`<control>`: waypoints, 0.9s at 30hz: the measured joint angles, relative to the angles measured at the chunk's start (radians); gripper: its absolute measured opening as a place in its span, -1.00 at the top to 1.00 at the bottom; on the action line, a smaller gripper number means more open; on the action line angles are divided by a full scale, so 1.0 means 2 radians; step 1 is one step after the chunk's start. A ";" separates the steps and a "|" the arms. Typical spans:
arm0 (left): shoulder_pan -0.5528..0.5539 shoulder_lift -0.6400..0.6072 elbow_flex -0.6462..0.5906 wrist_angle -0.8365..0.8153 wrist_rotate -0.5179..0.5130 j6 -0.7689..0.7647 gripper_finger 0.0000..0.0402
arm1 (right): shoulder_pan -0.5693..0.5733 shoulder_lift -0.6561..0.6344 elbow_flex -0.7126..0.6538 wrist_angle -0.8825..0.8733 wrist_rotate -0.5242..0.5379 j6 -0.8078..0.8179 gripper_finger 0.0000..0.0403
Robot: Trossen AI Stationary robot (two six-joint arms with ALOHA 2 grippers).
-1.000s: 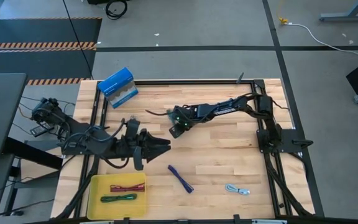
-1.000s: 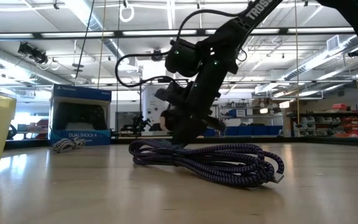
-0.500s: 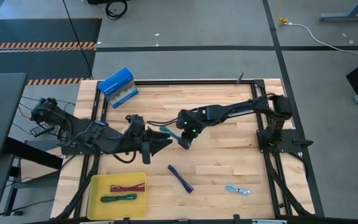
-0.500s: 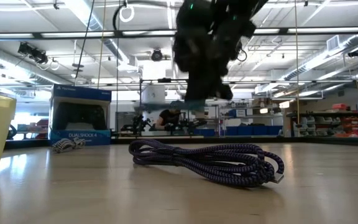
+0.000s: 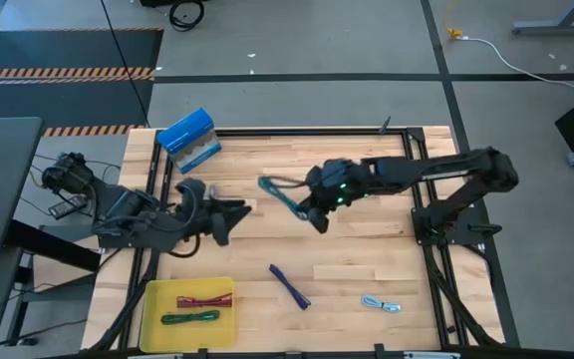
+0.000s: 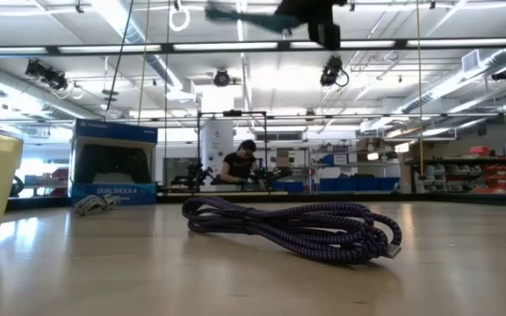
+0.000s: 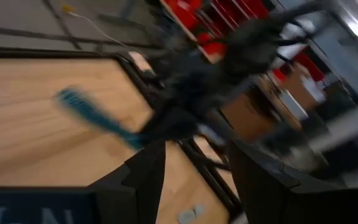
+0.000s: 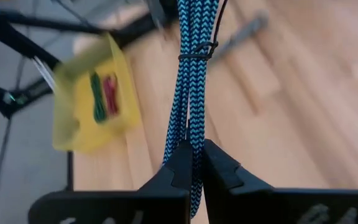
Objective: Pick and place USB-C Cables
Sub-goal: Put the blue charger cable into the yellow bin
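Observation:
My right gripper (image 5: pixel 310 212) hangs high over the table's middle, shut on a teal USB-C cable bundle (image 5: pixel 280 192) that sticks out toward the far left; the low view shows it near the top (image 6: pixel 235 15). My left gripper (image 5: pixel 237 213) stands open left of it, pointing at it, with nothing between its fingers (image 7: pixel 148 177). A purple cable (image 5: pixel 289 285) and a pale blue cable (image 5: pixel 380 304) lie flat on the wood near the front. A magenta cable (image 5: pixel 204 299) and a dark green cable (image 5: pixel 189 318) lie in the yellow tray (image 5: pixel 153 309). My right gripper pinches the teal bundle near one end (image 8: pixel 187 152), with only some of its strands between the two fingers. The fingers slant down from the table's right side, and the bundle runs on forward past the fingertips. It hangs clear of the table, held together by a dark tie (image 8: pixel 197 53).
A blue rectangular box (image 5: pixel 189 138) stands at the far left corner. A black frame (image 5: pixel 297 131) runs round the work area. Bare wood lies between the two grippers and the purple cable (image 6: pixel 292 226).
My right gripper has risen steeply from the table with the teal cable, which is lifted clear now, and has drifted toward the right edge. My left gripper has drawn back a little toward the left and far edges and turned.

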 joint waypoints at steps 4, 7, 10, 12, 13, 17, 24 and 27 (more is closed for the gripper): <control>0.013 0.003 0.000 -0.020 -0.021 -0.048 0.04 | -0.001 -0.033 0.000 0.039 0.001 -0.013 0.92; 0.031 0.012 0.000 -0.013 -0.019 -0.060 -0.05 | 0.002 -0.043 0.001 0.070 -0.005 -0.008 0.92; 0.050 0.015 0.000 0.002 -0.020 -0.061 -0.15 | 0.003 -0.045 0.001 0.090 -0.008 0.006 0.92; 0.065 0.019 0.000 0.011 -0.019 -0.061 -0.22 | 0.005 -0.041 0.001 0.104 -0.011 0.011 0.92; 0.070 0.020 -0.001 0.012 -0.015 -0.060 -0.25 | 0.006 -0.038 0.001 0.108 -0.013 0.014 0.92; 0.096 0.025 0.000 0.026 -0.001 -0.059 -0.32 | 0.011 -0.029 0.001 0.121 -0.019 0.018 0.92; 0.117 0.041 0.000 0.083 0.025 -0.022 -0.33 | 0.011 -0.023 0.001 0.124 -0.025 0.021 0.92; 0.120 0.047 -0.001 0.100 0.032 -0.005 -0.33 | 0.012 -0.021 0.001 0.126 -0.030 0.021 0.92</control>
